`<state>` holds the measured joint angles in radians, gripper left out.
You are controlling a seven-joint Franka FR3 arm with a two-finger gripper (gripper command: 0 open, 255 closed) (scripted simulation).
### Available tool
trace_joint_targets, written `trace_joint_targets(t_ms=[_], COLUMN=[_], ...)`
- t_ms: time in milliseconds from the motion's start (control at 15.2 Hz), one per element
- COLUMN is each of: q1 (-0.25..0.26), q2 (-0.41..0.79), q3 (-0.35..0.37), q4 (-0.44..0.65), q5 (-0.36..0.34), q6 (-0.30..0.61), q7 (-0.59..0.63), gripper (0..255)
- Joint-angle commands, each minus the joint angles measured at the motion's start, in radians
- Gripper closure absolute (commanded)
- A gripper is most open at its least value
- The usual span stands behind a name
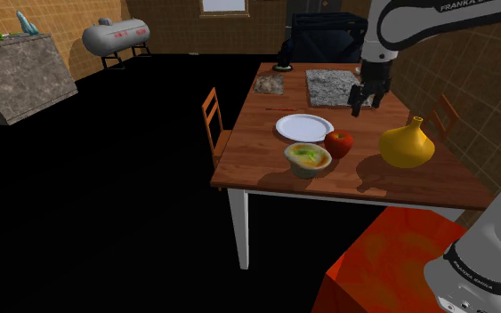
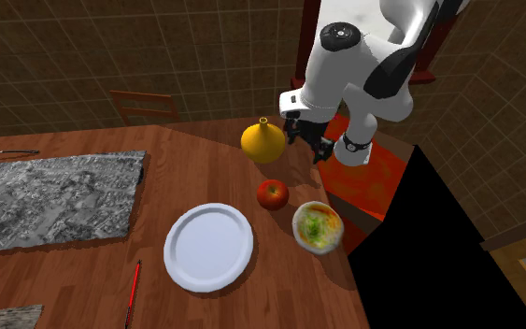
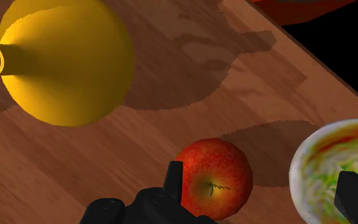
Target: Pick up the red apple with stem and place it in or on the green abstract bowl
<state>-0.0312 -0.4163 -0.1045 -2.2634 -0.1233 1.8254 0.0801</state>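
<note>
the red apple (image 3: 214, 178), flushed yellow around its short dark stem, sits on the wooden table (image 1: 257, 153) just beside the pale bowl (image 3: 298, 170), whose inside is streaked green and orange. the gripper (image 3: 261, 179) hangs above them, fingers wide apart, holding nothing.

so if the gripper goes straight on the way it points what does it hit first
Most likely the apple, right below the open gripper though off-centre; one finger may catch the bowl rim. Depth is unclear.

white arm (image 1: 415, 27), dark joints, black jaws — franka lettering
</note>
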Motion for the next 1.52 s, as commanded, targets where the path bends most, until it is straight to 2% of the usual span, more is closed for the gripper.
trace_joint_targets(t_ms=[0,528,1056,1452], q1=[-0.004,-0.018,-0.021,-0.021], q2=[0.068,0.355,0.393,0.393], q3=[-0.016,-0.064,-0.068,-0.068], q4=[0.015,0.146,0.083,0.083], q5=[0.006,0.063,0.067,0.067], q6=[0.055,0.213,0.314,0.314], q7=[-0.008,-0.051,-0.054,-0.054], gripper=[0,0,0,0])
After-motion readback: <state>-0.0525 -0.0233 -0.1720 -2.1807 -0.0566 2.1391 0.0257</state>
